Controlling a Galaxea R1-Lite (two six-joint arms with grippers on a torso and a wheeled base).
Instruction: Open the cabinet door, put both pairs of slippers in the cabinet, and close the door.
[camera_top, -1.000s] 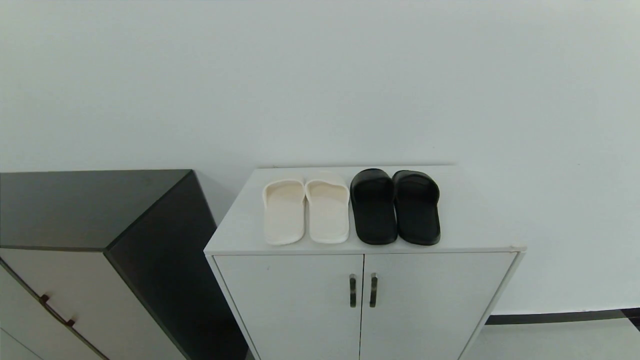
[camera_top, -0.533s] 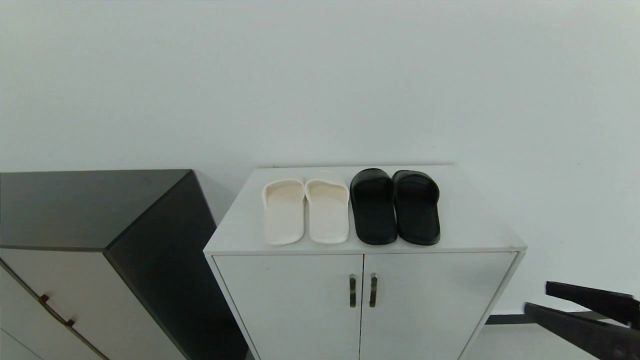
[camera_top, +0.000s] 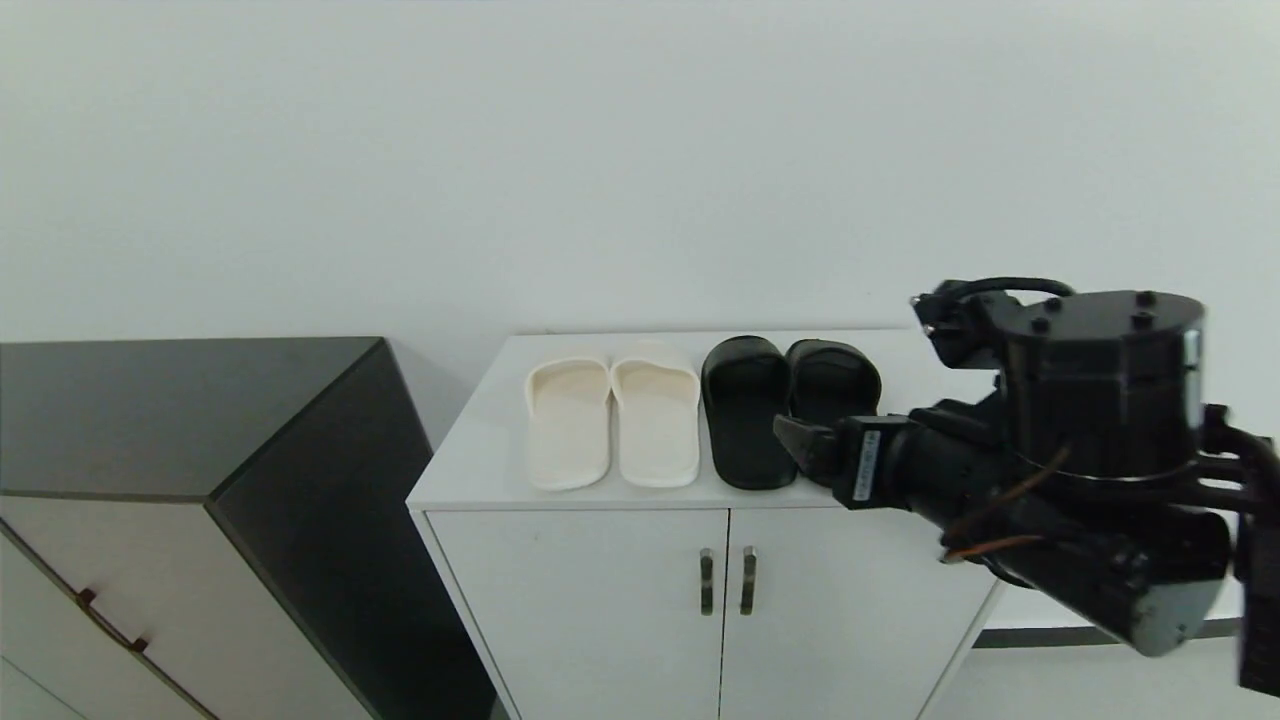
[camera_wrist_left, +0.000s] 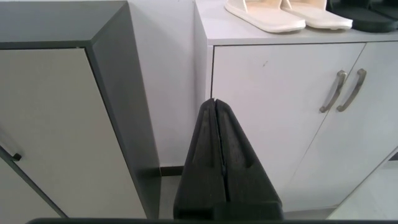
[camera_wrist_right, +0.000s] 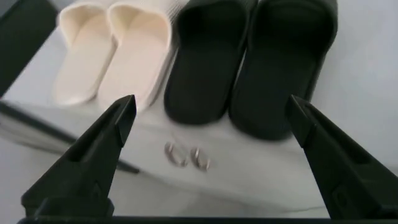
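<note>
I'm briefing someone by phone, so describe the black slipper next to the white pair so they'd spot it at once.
Look at the white two-door cabinet beside the dark cabinet. Four slippers lie in a row on its top, the white pair on the robot's left. The black slipper is third from that side, the only black one with a white neighbour.

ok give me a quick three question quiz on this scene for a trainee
1. True or false: both doors of the white cabinet are shut.
2. Of the cream slippers and the black slippers on the cabinet top, which pair lies nearer the right gripper? A: cream. B: black.
3. Fill in: the left gripper is ____ (open or shut).

Key: 1 true. 2 B. 3 shut.
</note>
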